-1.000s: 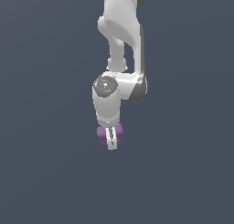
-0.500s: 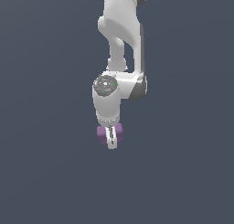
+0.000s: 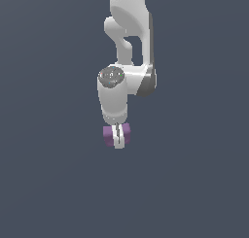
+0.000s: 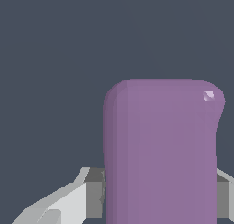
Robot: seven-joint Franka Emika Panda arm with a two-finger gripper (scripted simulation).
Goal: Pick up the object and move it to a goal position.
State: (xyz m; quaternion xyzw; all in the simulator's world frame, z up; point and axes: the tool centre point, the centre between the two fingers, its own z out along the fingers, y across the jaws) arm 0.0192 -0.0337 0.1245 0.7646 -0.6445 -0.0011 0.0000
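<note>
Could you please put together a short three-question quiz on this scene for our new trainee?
1. True or false: the gripper is shut on the purple block.
2. In the exterior view, the block sticks out on: A) one side of the fingers, B) both sides, C) neither side.
3. Fill in: in the wrist view the block sits ____ the two grey pads.

Key: 1 true; 2 B; 3 between.

We see the gripper (image 3: pixel 117 139) pointing down below the white arm (image 3: pixel 127 47), its fingers clamped on the purple block (image 3: pixel 125 131) against plain grey.
</note>
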